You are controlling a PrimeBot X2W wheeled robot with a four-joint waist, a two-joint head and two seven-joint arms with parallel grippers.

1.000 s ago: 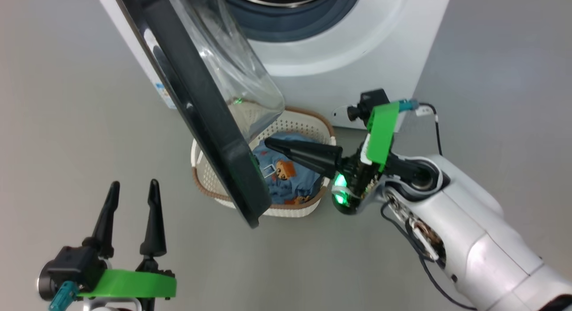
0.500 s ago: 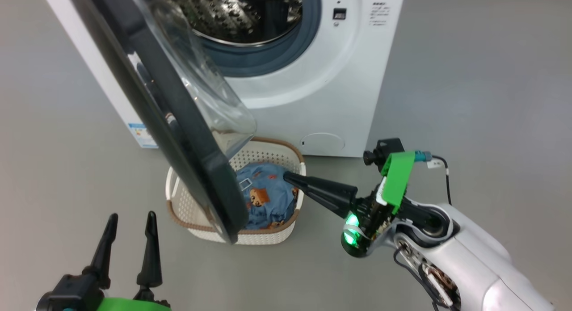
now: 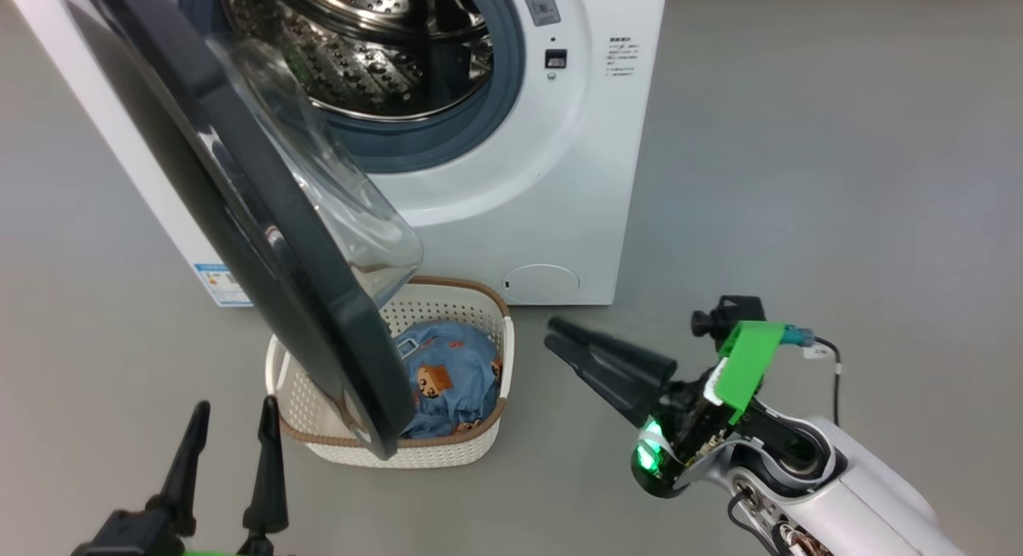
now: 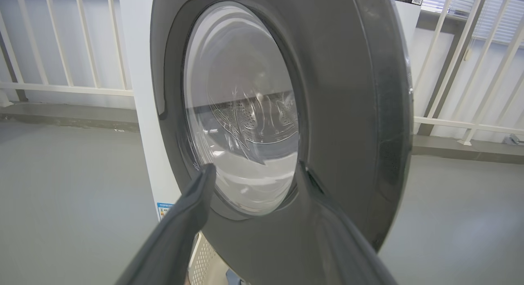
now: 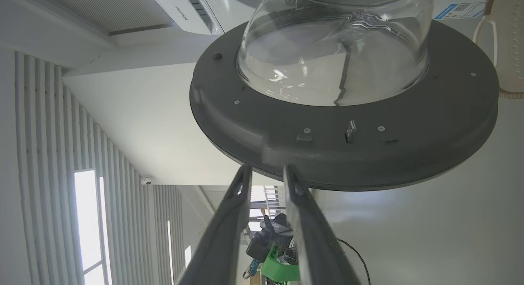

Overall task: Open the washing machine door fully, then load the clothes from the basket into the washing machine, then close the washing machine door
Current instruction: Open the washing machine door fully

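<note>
The washing machine (image 3: 575, 180) stands white with its steel drum (image 3: 360, 53) exposed. The washing machine door (image 3: 264, 260) hangs swung out, its black rim and glass bowl (image 3: 336, 212) over the left part of the basket (image 3: 415, 456). Blue bear-print clothes (image 3: 443, 376) lie in the basket. My right gripper (image 3: 550, 335) hovers right of the basket, apart from it, open a little and holding nothing. In the right wrist view it (image 5: 267, 170) points at the door's inner rim (image 5: 327, 154). My left gripper (image 3: 234, 408) is open at the lower left, facing the door's outer face (image 4: 348, 92).
Bare grey floor (image 3: 799, 180) spreads to the right of the machine. White railings (image 4: 61, 88) stand behind it. An energy sticker (image 3: 220, 283) and a round cap (image 3: 542, 283) sit low on the machine's front.
The head camera has shifted, bringing the drum into view. My right gripper has drawn back from over the clothes to the right of the basket, and its fingers have parted. The left gripper stays open.
</note>
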